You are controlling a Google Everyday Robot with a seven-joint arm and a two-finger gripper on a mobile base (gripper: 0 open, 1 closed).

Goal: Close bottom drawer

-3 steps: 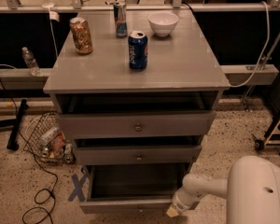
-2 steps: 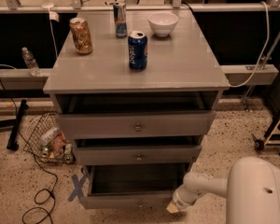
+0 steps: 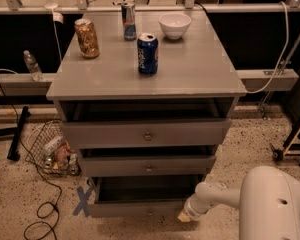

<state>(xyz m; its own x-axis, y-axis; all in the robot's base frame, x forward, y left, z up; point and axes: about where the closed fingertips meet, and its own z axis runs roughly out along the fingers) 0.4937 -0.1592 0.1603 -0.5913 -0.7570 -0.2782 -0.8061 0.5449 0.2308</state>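
The bottom drawer is the lowermost of three in the grey cabinet. It stands pulled out, its dark inside showing above its flat grey front. My white arm reaches in from the lower right. My gripper sits at the right end of the bottom drawer's front, close to it or touching it. The middle drawer and the top drawer also stand slightly out.
On the cabinet top stand a blue can, a gold can, a slim can and a white bowl. A wire basket of litter and cables lie on the floor at left. Blue tape marks the floor.
My arm and gripper have stayed at the right end of the bottom drawer's front. The drawer has moved partway in.
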